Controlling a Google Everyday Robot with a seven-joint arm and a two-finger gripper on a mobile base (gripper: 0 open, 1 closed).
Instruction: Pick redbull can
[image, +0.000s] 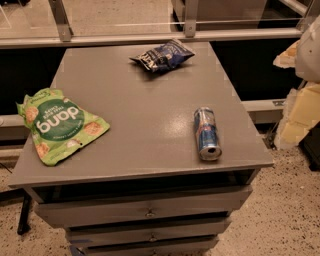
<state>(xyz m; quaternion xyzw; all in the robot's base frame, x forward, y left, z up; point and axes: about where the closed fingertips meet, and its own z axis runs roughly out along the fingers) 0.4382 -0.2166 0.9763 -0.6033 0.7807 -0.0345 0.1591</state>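
1. Table (135, 105): grey flat top, seen from above and in front. 3 drawer fronts (145, 210) stacked below its front edge. Speckled floor (290, 210) at lower right; a metal rail (125, 37) runs behind the far edge.

2. Green bag (60, 125): snack pouch with white lettering, lying flat at the left edge of the top, its left side hanging slightly over.

3. Gripper (300, 107): pale, blurred shape at the right border, off the table's right side, well apart from the can and holding nothing visible. How wide it stands cannot be told.

4. Blue bag (162, 55): dark, crinkled chip bag, lying near the far edge, about mid-width.

5. Can (206, 133): slim, blue and silver, lying on its side on the right part of the top, near the front edge, 1 silver end facing forward. Nothing touches it.
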